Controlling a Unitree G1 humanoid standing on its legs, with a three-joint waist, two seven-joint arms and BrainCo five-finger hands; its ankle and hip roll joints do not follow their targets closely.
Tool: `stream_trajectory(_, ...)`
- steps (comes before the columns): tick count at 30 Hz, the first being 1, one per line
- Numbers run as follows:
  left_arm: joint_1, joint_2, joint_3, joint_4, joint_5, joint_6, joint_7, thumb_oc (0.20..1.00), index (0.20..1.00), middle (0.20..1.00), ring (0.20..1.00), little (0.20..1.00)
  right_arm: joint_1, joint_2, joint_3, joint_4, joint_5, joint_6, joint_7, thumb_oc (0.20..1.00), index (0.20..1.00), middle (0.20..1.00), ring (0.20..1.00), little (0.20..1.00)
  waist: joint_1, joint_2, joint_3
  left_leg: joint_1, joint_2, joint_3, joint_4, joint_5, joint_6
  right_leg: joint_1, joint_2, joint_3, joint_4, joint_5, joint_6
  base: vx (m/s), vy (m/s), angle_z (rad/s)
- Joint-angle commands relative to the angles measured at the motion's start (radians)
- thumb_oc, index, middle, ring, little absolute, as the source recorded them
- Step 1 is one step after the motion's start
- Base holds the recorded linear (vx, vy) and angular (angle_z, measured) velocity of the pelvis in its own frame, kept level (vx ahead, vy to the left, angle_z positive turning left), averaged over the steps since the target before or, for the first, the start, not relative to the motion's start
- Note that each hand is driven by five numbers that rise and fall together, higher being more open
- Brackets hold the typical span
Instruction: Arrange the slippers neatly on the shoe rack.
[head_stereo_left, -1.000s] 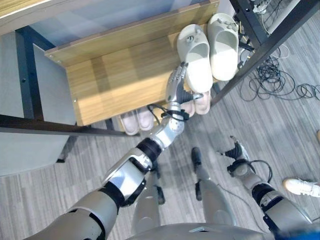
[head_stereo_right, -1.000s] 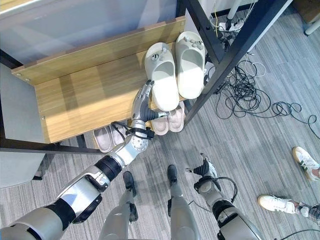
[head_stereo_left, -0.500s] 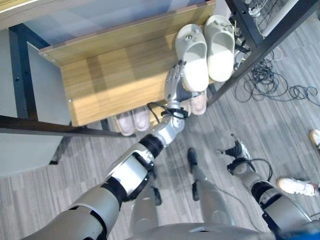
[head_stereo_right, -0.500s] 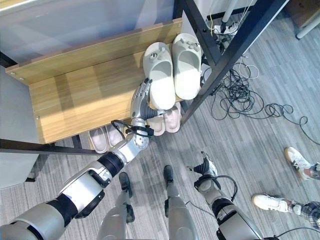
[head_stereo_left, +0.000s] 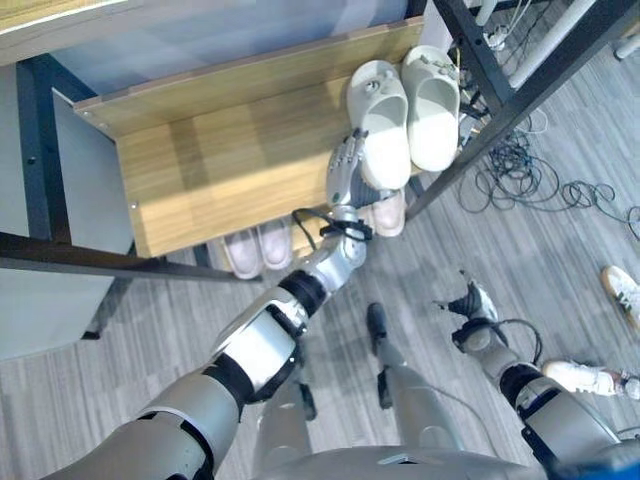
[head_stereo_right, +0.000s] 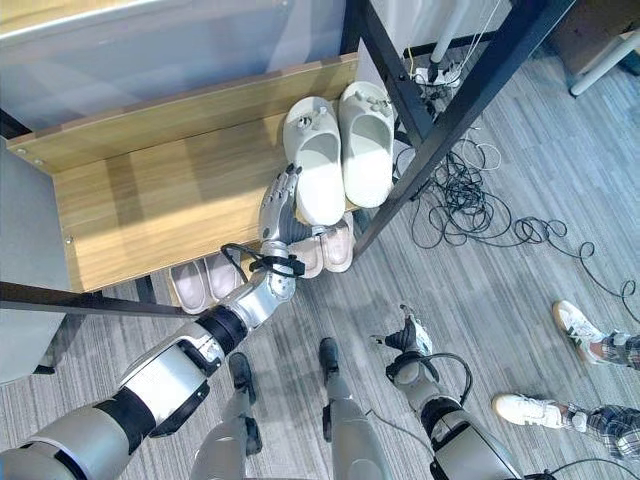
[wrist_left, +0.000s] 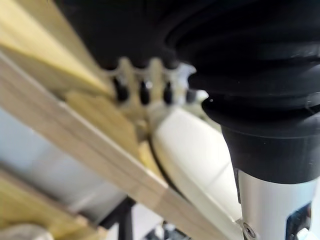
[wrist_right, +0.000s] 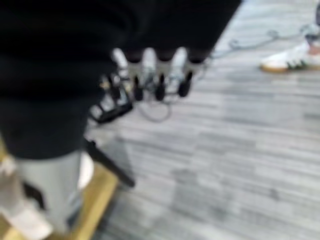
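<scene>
Slipper alignment at shelf edge: left hand against the near slipper of a cream pair.

Right hand (head_stereo_right: 405, 338), low beside the body over the floor, fingers loosely extended, empty. Left hand (head_stereo_left: 345, 170), fingers straight, holding nothing, flat against the left side of the left cream slipper (head_stereo_left: 381, 123) at its heel; right cream slipper (head_stereo_left: 431, 93) lies just beside, parallel, toes to the back. Both rest on the shoe rack (head_stereo_left: 200, 170) top shelf, right end; pale pink slippers (head_stereo_right: 190, 283) below. Advised: push gently sideways and inward, keeping heels level and off the edge.
</scene>
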Motion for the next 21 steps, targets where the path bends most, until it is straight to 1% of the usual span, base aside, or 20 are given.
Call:
stream_trajectory(1, -0.108, -0.064, 0.021, 0.072, -0.002, -0.008, 0.006, 1.0, 1.0, 1.0, 1.0, 1.0, -0.057, -0.052, 0.009, 0.011, -0.003, -0.028, -0.029, 1.0, 1.0, 1.0, 1.0, 1.0, 0.027, 0.065, 0.061, -0.072, 0.05, -0.129, 0.006, 0.001, -0.055, -0.145, -0.022, -0.042, 0.136, -0.139, 0.012, 0.0, 0.0, 0.0)
stream_trajectory(6, -0.116, -0.056, 0.039, 0.059, -0.021, -0.012, 0.008, 1.0, 1.0, 1.0, 1.0, 1.0, -0.038, -0.055, 0.01, 0.01, -0.009, -0.028, -0.022, 1.0, 1.0, 1.0, 1.0, 1.0, 0.025, 0.065, 0.05, -0.065, 0.052, -0.13, 0.006, 0.0, -0.055, -0.135, -0.022, -0.047, 0.136, -0.144, 0.012, 0.0, 0.0, 0.0)
stream_trajectory(9, -0.096, -0.027, 0.061, -0.021, -0.05, -0.035, -0.004, 1.0, 1.0, 1.0, 1.0, 1.0, -0.021, -0.065, -0.014, 0.006, 0.007, -0.027, 0.002, 1.0, 1.0, 1.0, 1.0, 1.0, 0.031, 0.067, 0.034, -0.046, 0.045, -0.133, 0.009, -0.009, -0.054, -0.107, -0.025, -0.054, 0.143, -0.153, 0.012, 0.0, 0.0, 0.0)
stream_trajectory(12, -0.082, -0.014, 0.064, -0.05, -0.05, -0.044, -0.014, 1.0, 1.0, 1.0, 1.0, 1.0, -0.013, -0.068, -0.023, 0.003, 0.01, -0.025, 0.01, 1.0, 1.0, 1.0, 1.0, 1.0, 0.034, 0.068, 0.033, -0.038, 0.042, -0.134, 0.01, -0.013, -0.052, -0.098, -0.028, -0.054, 0.144, -0.156, 0.012, 0.0, 0.0, 0.0)
stream_trajectory(14, -0.052, 0.004, 0.073, -0.089, -0.049, -0.051, -0.025, 1.0, 1.0, 1.0, 1.0, 1.0, 0.003, -0.072, -0.038, 0.0, 0.012, -0.023, 0.015, 1.0, 1.0, 1.0, 1.0, 1.0, 0.039, 0.074, 0.033, -0.036, 0.037, -0.133, 0.01, -0.013, -0.049, -0.092, -0.029, -0.055, 0.142, -0.154, 0.011, 0.0, 0.013, 0.03)
stream_trajectory(15, -0.008, 0.017, 0.078, -0.116, -0.045, -0.057, -0.044, 1.0, 1.0, 1.0, 1.0, 1.0, 0.022, -0.071, -0.053, -0.002, 0.017, -0.022, 0.021, 1.0, 1.0, 1.0, 1.0, 1.0, 0.044, 0.079, 0.032, -0.025, 0.035, -0.134, 0.01, -0.016, -0.048, -0.076, -0.031, -0.056, 0.142, -0.156, 0.011, 0.01, 0.023, 0.05)
stream_trajectory(17, 0.02, 0.029, 0.081, -0.137, -0.048, -0.064, -0.055, 1.0, 1.0, 1.0, 1.0, 1.0, 0.037, -0.071, -0.06, -0.004, 0.018, -0.021, 0.027, 1.0, 1.0, 1.0, 1.0, 1.0, 0.047, 0.079, 0.033, -0.015, 0.034, -0.135, 0.011, -0.018, -0.047, -0.064, -0.032, -0.058, 0.141, -0.157, 0.012, 0.01, 0.008, 0.02)
stream_trajectory(18, 0.058, 0.054, 0.089, -0.184, -0.049, -0.075, -0.072, 1.0, 1.0, 1.0, 1.0, 1.0, 0.066, -0.067, -0.07, -0.008, 0.015, -0.017, 0.037, 1.0, 1.0, 1.0, 1.0, 1.0, 0.053, 0.084, 0.032, -0.004, 0.032, -0.136, 0.012, -0.021, -0.047, -0.046, -0.036, -0.062, 0.141, -0.159, 0.013, 0.0, 0.0, 0.0)
stream_trajectory(19, 0.06, 0.055, 0.088, -0.186, -0.049, -0.074, -0.073, 1.0, 1.0, 1.0, 1.0, 1.0, 0.067, -0.066, -0.07, -0.008, 0.015, -0.017, 0.037, 1.0, 1.0, 1.0, 1.0, 1.0, 0.053, 0.083, 0.033, -0.002, 0.032, -0.136, 0.012, -0.021, -0.047, -0.043, -0.036, -0.062, 0.14, -0.159, 0.013, 0.0, 0.0, 0.0)
stream_trajectory(21, 0.103, 0.074, 0.097, -0.233, -0.067, -0.091, -0.097, 1.0, 1.0, 1.0, 1.0, 1.0, 0.087, -0.062, -0.083, -0.012, 0.016, -0.014, 0.048, 1.0, 1.0, 1.0, 1.0, 1.0, 0.06, 0.087, 0.035, 0.015, 0.029, -0.139, 0.013, -0.025, -0.045, -0.023, -0.038, -0.064, 0.142, -0.162, 0.014, 0.02, 0.016, 0.08)
